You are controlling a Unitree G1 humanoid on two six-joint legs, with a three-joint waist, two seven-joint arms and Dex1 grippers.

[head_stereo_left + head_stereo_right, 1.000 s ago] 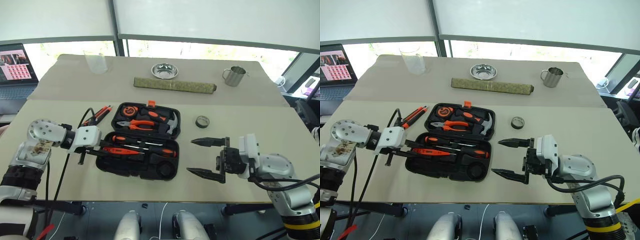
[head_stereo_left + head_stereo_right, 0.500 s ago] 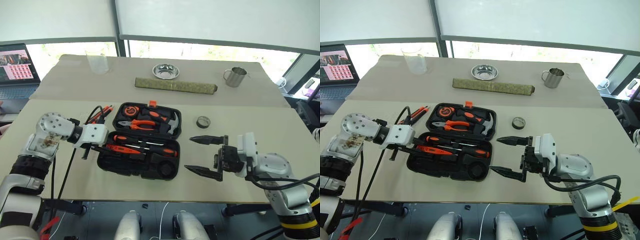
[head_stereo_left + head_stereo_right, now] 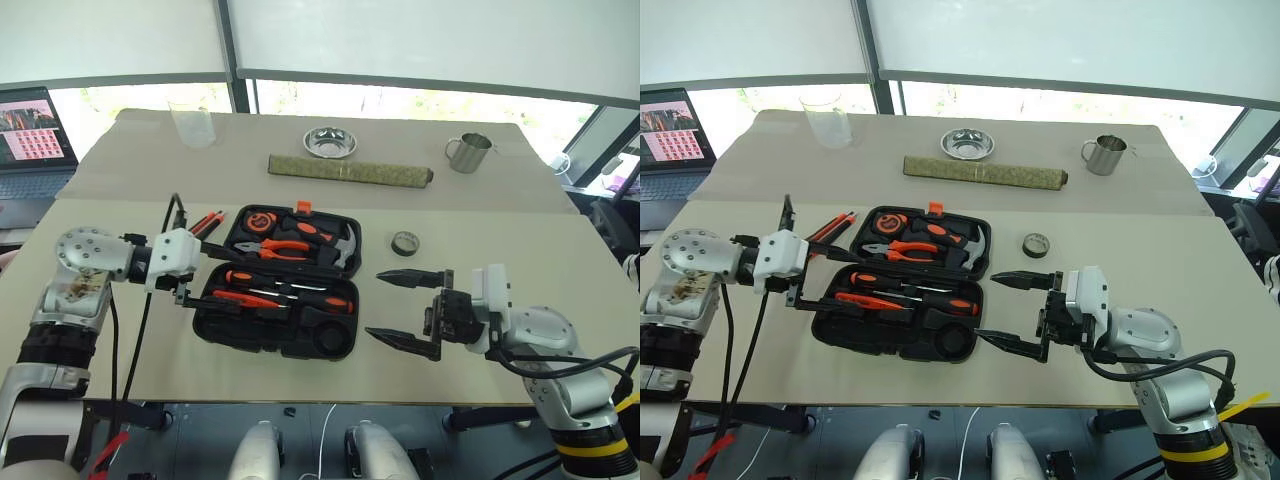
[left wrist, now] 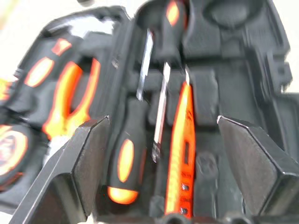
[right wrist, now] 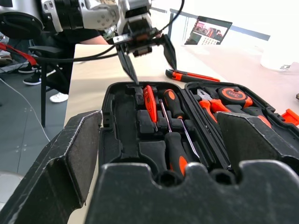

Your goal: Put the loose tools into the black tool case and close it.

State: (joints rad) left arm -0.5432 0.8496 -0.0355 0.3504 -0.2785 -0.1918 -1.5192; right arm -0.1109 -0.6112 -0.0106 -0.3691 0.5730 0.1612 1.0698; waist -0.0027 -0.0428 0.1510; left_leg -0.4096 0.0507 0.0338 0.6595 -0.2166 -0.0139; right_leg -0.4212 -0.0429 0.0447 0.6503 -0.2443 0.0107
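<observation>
Both end effectors spread wide, grasping nothing
Left end effector hovers over the open black tool case; utility knife lies on the counter; right end effector waits beside.

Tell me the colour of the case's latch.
Orange; the latch shows best in the right eye view.

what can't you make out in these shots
- Utility knife on the table: its near end is hidden behind the open left gripper in the head views.
- Black tool case: blurred in the left wrist view; empty recess shapes unclear.
- Laptop: screen too small to read, cut off by the edge.
</observation>
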